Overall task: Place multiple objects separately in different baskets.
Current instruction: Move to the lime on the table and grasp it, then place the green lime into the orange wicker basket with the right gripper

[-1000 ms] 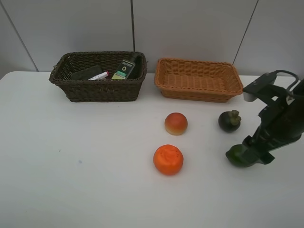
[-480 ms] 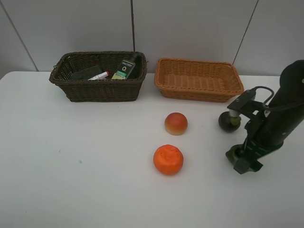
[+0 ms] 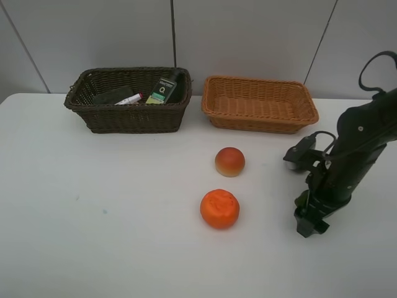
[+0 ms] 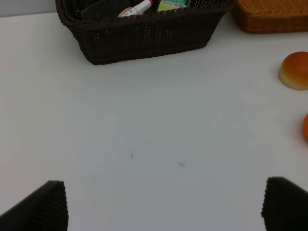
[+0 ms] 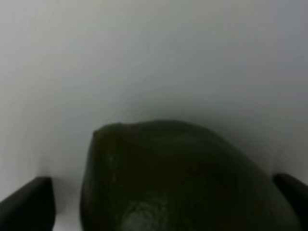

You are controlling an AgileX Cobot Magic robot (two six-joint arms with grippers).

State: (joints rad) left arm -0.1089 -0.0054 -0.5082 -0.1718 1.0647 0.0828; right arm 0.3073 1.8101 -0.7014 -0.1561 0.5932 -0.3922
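**Exterior high view.** Two woven baskets stand side by side at the far edge of the white tabletop [image 3: 93,217].
- The dark brown basket [image 3: 127,115] holds three visible items: a black eraser [image 3: 113,95], a white marker [image 3: 129,99] with a pink tip, and a black bottle [image 3: 163,90] with a green label leaning against the far wall.
- The light orange-tan basket [image 3: 259,121] shows only its woven bottom.

The peach-coloured fruit [image 3: 229,161] lies on the tabletop in front of the baskets. The orange [image 3: 219,208] lies just nearer the camera, apart from it. The right gripper [image 3: 308,218] points down at the tabletop on the right. A sliver of the green fruit [image 3: 301,200] shows beside it.

**Left wrist view.** The left gripper [image 4: 162,207] hangs over bare tabletop with its jaws spread wide and nothing between them. Ahead are the dark brown basket with the marker and bottle label visible above its rim, a corner of the light basket, and the peach-coloured fruit.

**Right wrist view.** The jaws stand wide apart on either side of the green fruit, which rests on the tabletop. A gap shows between one fingertip and the fruit. Contact on the other side cannot be determined.
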